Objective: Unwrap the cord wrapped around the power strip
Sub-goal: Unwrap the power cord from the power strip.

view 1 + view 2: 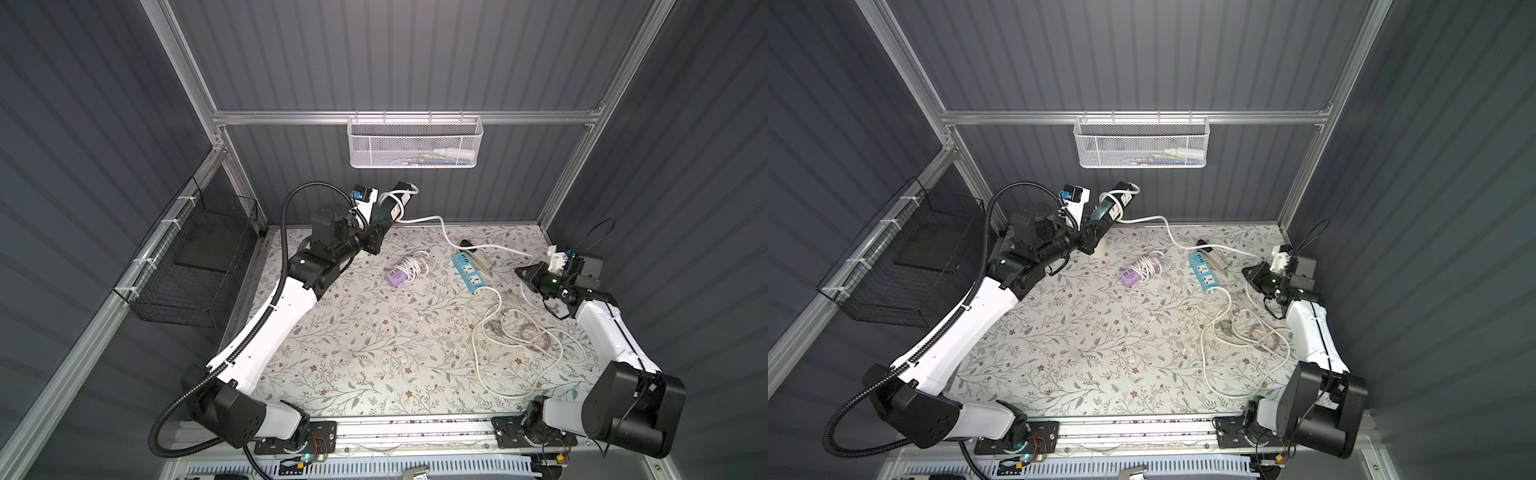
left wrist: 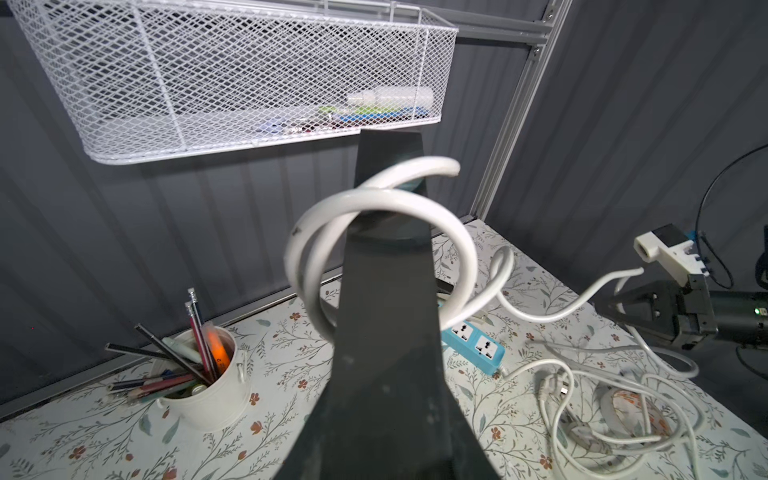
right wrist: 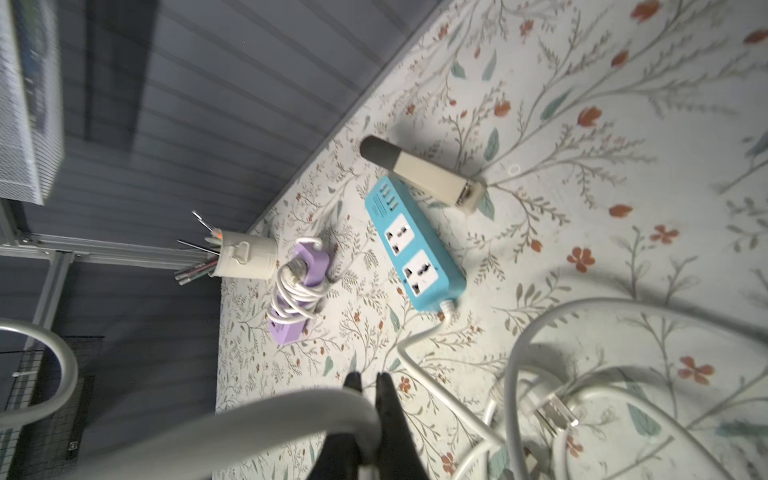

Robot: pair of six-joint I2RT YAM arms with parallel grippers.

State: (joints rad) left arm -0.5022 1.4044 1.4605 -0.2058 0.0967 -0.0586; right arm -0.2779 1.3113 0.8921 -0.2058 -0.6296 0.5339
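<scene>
Nearest along the task's line, right of centre in both top views, the right jaws are closed on the white cord (image 3: 249,422), low over the worktop (image 1: 353,374). The right wrist view shows it crossing the dark fingertips (image 3: 386,395). From there the cord rises leftward, passing in the picture over the cream stapler (image 1: 478,255) and the blue power strip (image 1: 469,270), to the upper middle of the frame. There the left jaws are clamped on the dark power strip (image 1: 388,210), held tilted in the air close to the back wall, with loops of cord around it. For room, we see the lower left and centre of the worktop bare. A loose cord heap (image 1: 505,328) fills the lower right, and a purple power strip (image 1: 397,276) with its own cord wound on lies mid-frame. Farther back, the white mesh basket (image 1: 415,143) hangs above the lifted strip. Only the left wrist view lets us count the loops, two or three, and both wrist views show the pencil cup (image 2: 208,390), which the left arm (image 1: 274,320) mostly hides from above.
</scene>
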